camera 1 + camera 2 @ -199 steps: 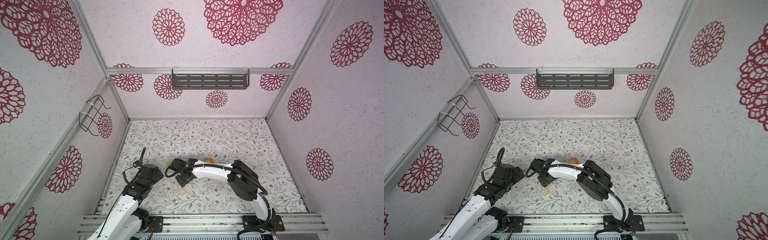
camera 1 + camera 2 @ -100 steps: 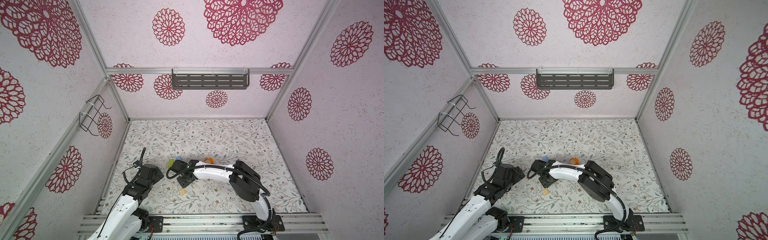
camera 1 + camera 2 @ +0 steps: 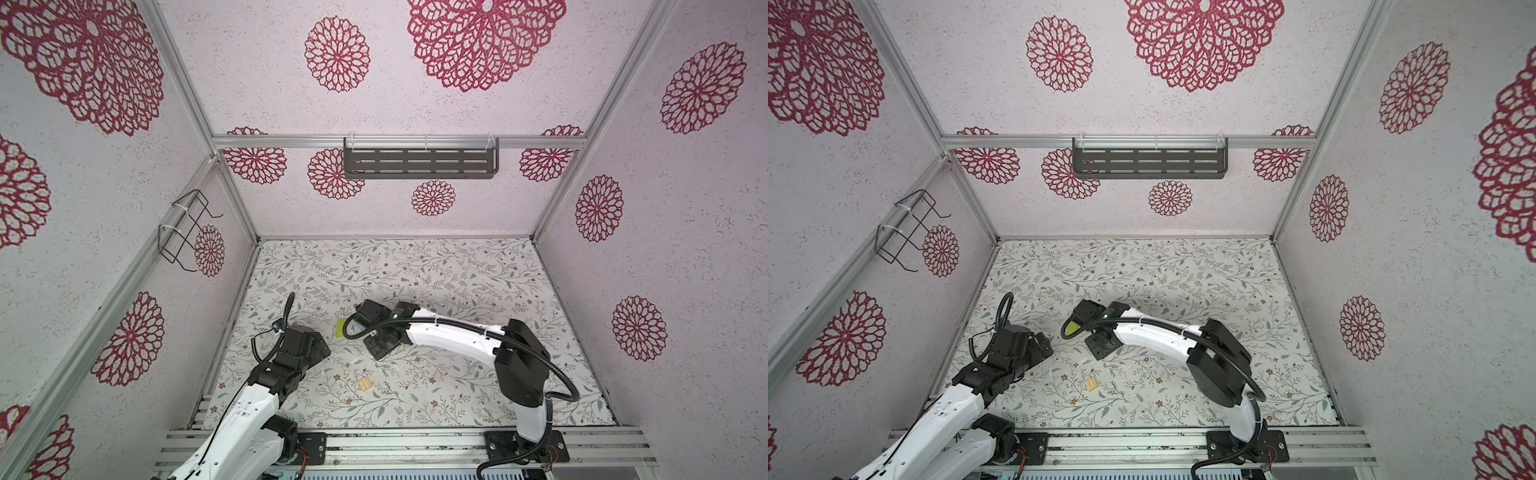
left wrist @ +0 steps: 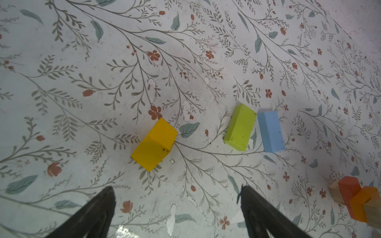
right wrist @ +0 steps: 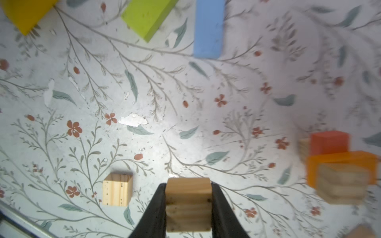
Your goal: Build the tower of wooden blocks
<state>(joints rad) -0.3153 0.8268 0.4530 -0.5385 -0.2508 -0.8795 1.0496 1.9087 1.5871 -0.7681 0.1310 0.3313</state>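
Read it as mid-cycle: one piece picked, not yet placed.

Table (image 3: 457,274): floral top, carried everything. Back-wall shelf (image 3: 419,163): dark, slotted, no blocks seen in it. Wire basket (image 3: 187,232) on the side wall: nothing seen in it either. So no containers were in play.

Right claw (image 5: 188,186): narrow, clamped on a tan block (image 5: 188,197), one finger on each side face. The block was clear of the table. Left claw (image 4: 176,188): wide, holding nothing, hovering near the yellow block (image 4: 154,144), not touching it.

Wood block tower (image 5: 338,164): partial, well apart from the held block. Red-orange block (image 5: 329,143), orange block (image 5: 340,158) and a tan piece (image 5: 342,185) were bunched together. Blurred, so layer order was unclear. It was hidden under the right arm in both top views.

Loose: green block (image 4: 240,127) and blue block (image 4: 270,131) lay just beside each other, touching or nearly so at one corner. Yellow lay apart from them. Grooved tan block (image 5: 117,189) sat alone toward the table's front.

Next move, my call: carry the tan block over the tower, square it up, lower gently, release only once seated. Risk: clipping the stack on approach.
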